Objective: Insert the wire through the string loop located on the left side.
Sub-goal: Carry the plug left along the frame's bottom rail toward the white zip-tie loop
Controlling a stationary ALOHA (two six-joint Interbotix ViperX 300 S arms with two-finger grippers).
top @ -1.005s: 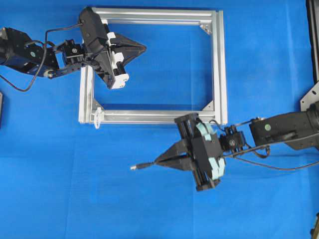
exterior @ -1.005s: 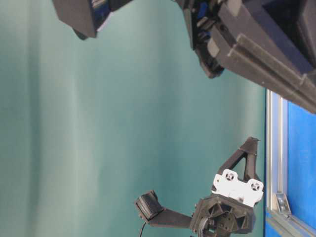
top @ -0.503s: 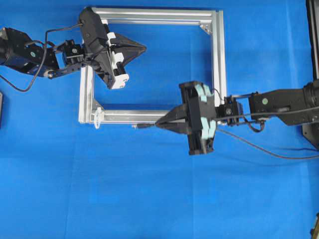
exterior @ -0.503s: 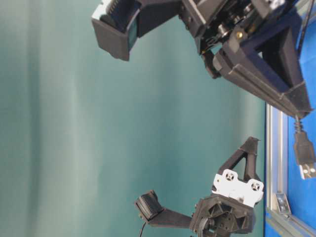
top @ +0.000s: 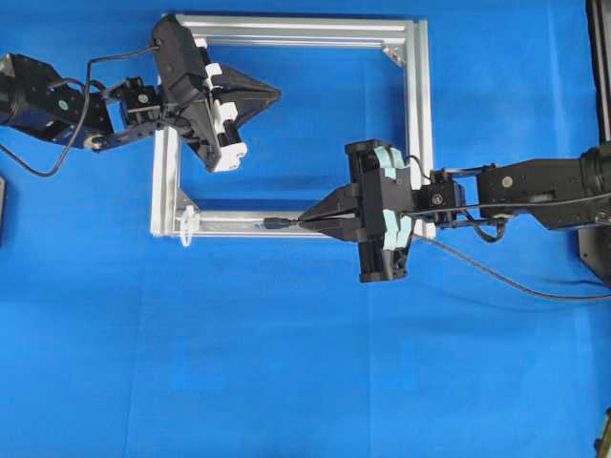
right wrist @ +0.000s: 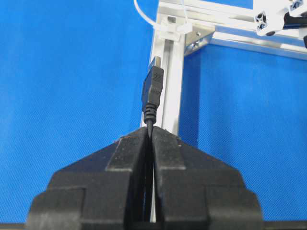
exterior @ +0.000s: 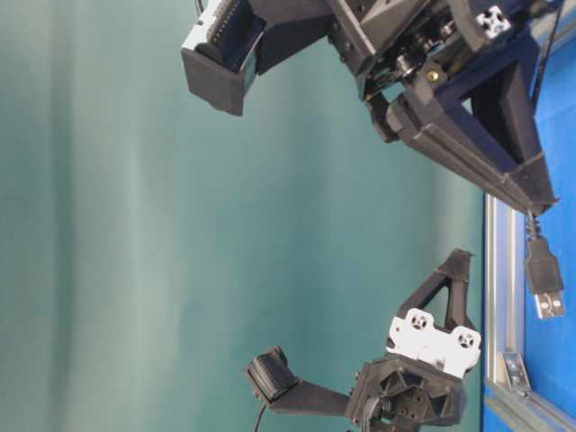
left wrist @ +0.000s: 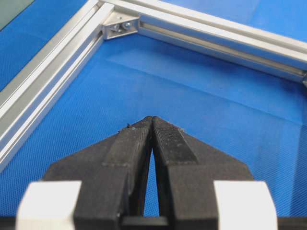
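The wire's black plug [top: 275, 223] sticks out leftward from my right gripper [top: 304, 221], which is shut on the wire just behind the plug. The plug hangs over the front rail of the silver frame [top: 417, 114], well right of the white string loop [top: 187, 226] at the frame's front-left corner. In the right wrist view the plug [right wrist: 153, 88] points up along the rail toward the string loop [right wrist: 144, 18], with a gap between them. The rest of the wire [top: 506, 277] trails off to the right. My left gripper [top: 275, 93] is shut and empty above the frame's back-left part.
Blue cloth covers the table. A silver corner bracket [left wrist: 120, 26] sits ahead of the left gripper. A dark metal bracket [top: 594, 191] stands at the right edge. The wire's plug [exterior: 544, 279] hangs a little above the rail [exterior: 502, 270].
My right gripper has carried the plug from the cloth in front of the frame toward the back, and it now sits over the front rail, nearer the loop. The left arm has not moved.
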